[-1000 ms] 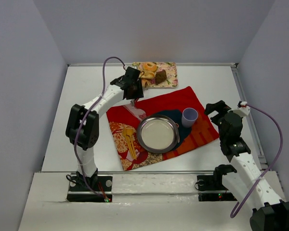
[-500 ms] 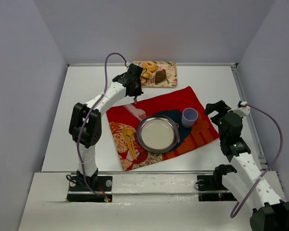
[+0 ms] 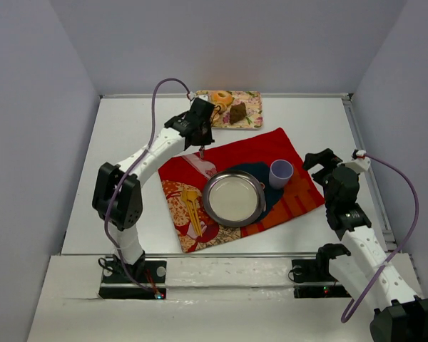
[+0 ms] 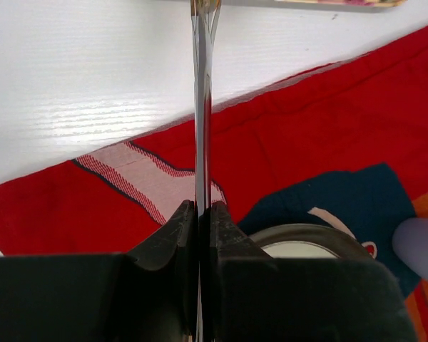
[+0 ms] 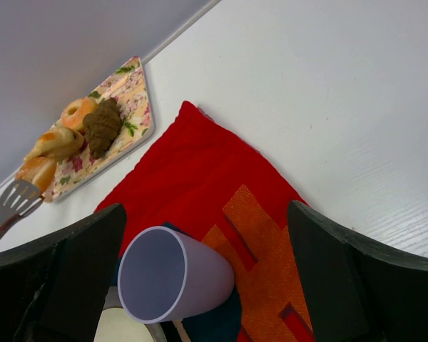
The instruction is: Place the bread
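The bread (image 5: 57, 144), a smooth golden-brown roll, lies on the flowered tray (image 5: 132, 96) between a doughnut (image 5: 77, 112) and an orange-brown piece (image 5: 36, 171). From above the bread (image 3: 216, 110) shows just right of my left gripper (image 3: 200, 127). The left gripper (image 4: 202, 210) is shut on metal tongs (image 4: 202, 107), seen edge-on and pointing at the tray. The tongs' slotted head (image 5: 14, 201) sits at the tray's near-left end, beside the orange-brown piece. The round metal plate (image 3: 215, 187) rests on the red cloth (image 3: 271, 146). My right gripper (image 3: 318, 161) is open and empty.
A dark brown cake piece (image 3: 237, 112) lies on the tray. A lilac cup (image 3: 280, 172) stands on the cloth right of the plate; in the right wrist view the cup (image 5: 175, 281) is between my open fingers' line of sight. A yellow fork (image 3: 192, 209) lies on the cloth's left.
The left arm's elbow swung down and left while its gripper stayed by the tray's near-left end with the tongs. The right arm has not moved.
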Robot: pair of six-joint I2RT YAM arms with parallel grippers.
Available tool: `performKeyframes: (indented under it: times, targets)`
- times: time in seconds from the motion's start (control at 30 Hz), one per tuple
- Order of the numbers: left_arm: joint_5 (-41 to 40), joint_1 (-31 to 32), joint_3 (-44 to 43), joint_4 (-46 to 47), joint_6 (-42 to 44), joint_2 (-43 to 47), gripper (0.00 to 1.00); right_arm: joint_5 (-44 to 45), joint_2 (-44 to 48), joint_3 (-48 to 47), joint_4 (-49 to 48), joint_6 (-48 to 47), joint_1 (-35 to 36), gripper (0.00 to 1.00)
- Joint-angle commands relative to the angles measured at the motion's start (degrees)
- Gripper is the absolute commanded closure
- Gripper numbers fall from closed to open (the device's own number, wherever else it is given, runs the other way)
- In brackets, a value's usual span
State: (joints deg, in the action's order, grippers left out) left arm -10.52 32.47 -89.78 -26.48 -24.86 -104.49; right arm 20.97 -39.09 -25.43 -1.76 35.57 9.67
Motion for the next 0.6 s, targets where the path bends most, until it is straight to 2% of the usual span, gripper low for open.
performKeyframes:
  times: [0.0,0.3,0.5,0.57]
  targets:
    - [-2.3,1.5,1.8,2.9,0.2,8.2,0.94,0.5,0.6,-0.8,-3.5,-0.8,-0.2,0.0]
    - [-2.5,5.3,12.7,3.3,-4.3,19.5,0.94,0.7,1.5,-0.6,-3.4,-1.1,-0.2,0.0]
    - [-1.6,14.1,22.8,5.3,-8.5,32.1,0.94,-0.3,2.5,-0.6,-3.4,-1.3,-0.2,0.0]
    - [-1.3,19.7,25.7,5.0,-10.8,34.8,0.94,-0.3,3.0,-0.2,-3.5,-1.3,-0.2,0.0]
